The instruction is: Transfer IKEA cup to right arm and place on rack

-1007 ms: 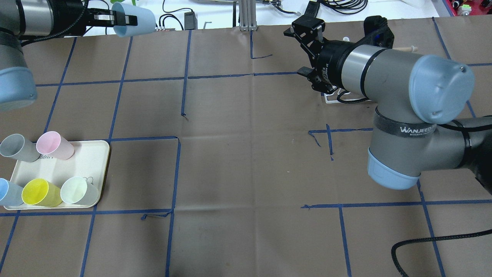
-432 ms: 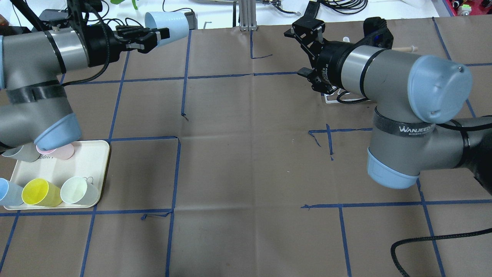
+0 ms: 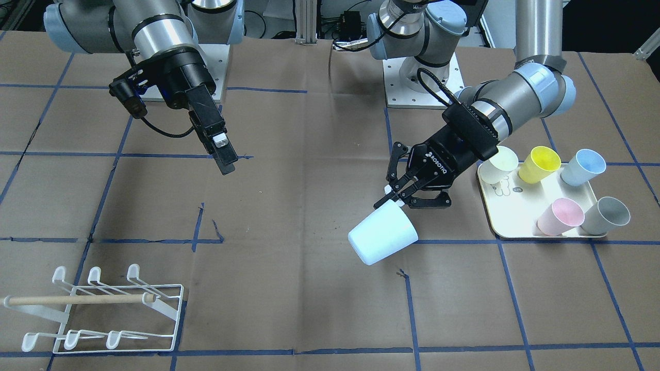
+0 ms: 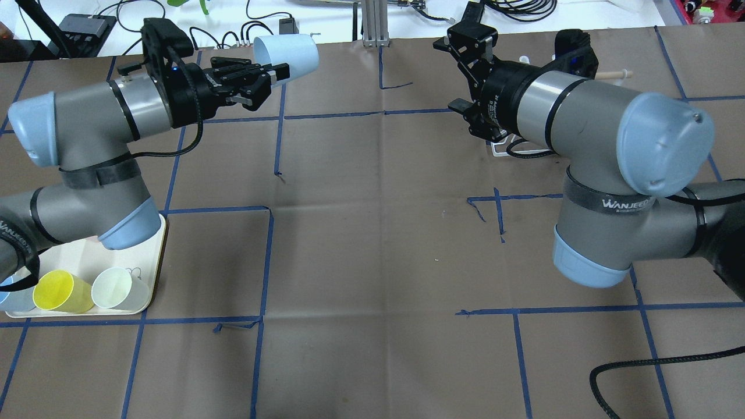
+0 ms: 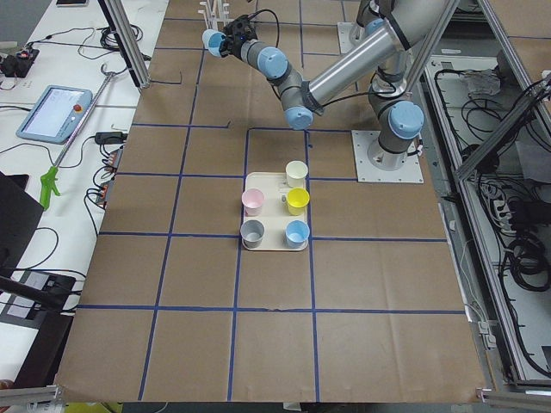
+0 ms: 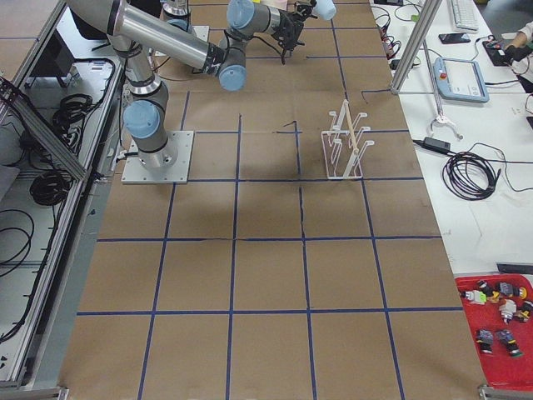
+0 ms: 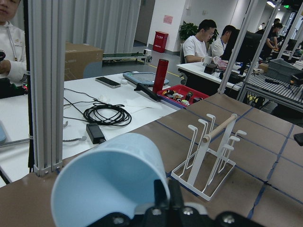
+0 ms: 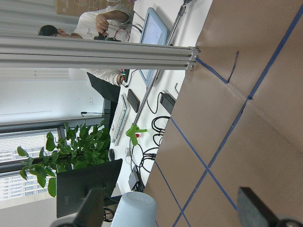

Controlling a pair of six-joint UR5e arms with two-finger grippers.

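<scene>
My left gripper (image 3: 393,199), the one marked ROBOTIQ, is shut on the rim of a light-blue cup (image 3: 382,238) and holds it tilted above the table. In the overhead view the cup (image 4: 289,50) sticks out past the left gripper (image 4: 273,71) near the far edge, left of centre. My right gripper (image 3: 223,154) hangs open and empty above the table, well apart from the cup. Its wrist view shows the cup (image 8: 135,209) low between its spread fingers. The white wire rack (image 3: 98,309) with its wooden dowel stands empty; it also shows in the left wrist view (image 7: 208,151).
A cream tray (image 3: 515,219) holds a yellow cup (image 3: 539,164), a blue cup (image 3: 582,167), a pink cup (image 3: 561,216), and grey and pale-green ones. An aluminium post (image 4: 372,23) stands at the far table edge. In the overhead view the right arm hides most of the rack.
My left arm has swung the blue cup rightwards along the far edge towards the table's middle. My right gripper has shifted only slightly and stays open.
</scene>
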